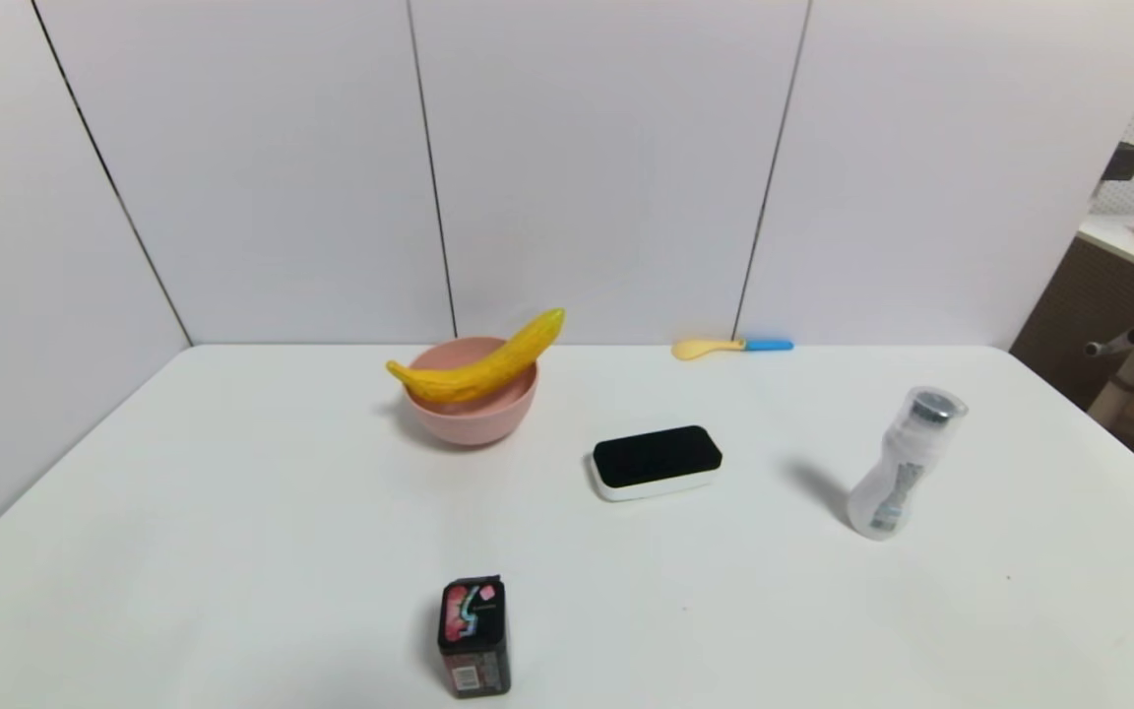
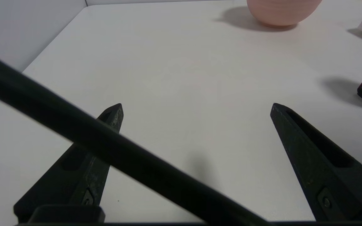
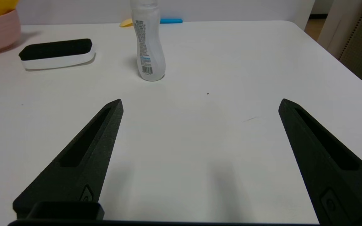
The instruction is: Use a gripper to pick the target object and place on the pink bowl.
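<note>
Final step: banana [image 1: 483,372] placed on bowl [image 1: 473,428], both of my grippers clear

The banana lies across the bowl, one end past the rim on my left, the other rising beyond the rim on my right; I judge the placing complete; the next move calls only for holding clear or parking, without nudging the bowl, since the overhanging fruit could tip out if bumped; my left gripper [image 2: 196,106] is over the near left part of the table [image 1: 262,551], fingers spread wide, nothing between them, touching nothing that I can see; my right gripper [image 3: 202,103] sits idle over the near right part, its fingers equally wide and holding nothing, with the bottle [image 3: 149,47] standing beyond them
</note>
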Robot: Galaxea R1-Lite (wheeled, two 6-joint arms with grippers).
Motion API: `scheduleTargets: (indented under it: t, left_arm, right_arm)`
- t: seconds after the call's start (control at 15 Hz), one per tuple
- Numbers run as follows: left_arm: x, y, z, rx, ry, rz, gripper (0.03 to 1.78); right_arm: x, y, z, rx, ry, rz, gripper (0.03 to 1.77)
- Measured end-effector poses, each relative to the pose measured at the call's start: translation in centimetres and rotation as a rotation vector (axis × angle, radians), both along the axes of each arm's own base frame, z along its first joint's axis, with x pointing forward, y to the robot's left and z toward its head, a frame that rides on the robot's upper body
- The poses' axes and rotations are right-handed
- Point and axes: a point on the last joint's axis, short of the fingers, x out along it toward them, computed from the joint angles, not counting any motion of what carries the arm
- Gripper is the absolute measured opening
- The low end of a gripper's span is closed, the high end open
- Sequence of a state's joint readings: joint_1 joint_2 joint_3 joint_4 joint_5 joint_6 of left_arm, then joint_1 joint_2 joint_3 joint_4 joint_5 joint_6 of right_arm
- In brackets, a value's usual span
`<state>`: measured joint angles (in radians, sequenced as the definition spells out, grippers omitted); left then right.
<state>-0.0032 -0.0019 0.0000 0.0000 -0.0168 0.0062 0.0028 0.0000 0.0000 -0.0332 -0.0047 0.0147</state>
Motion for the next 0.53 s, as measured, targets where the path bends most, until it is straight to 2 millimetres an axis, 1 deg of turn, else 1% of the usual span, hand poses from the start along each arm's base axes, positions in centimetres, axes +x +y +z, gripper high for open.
scheduleTargets:
  t: [0.53]
  left_arm:
    - [0.0,0.0,0.0,-0.001,0.0,0.0,1.69]
  right_arm:
    - [0.0,0.0,-0.01,0.001,0.001,-0.001,1.71]
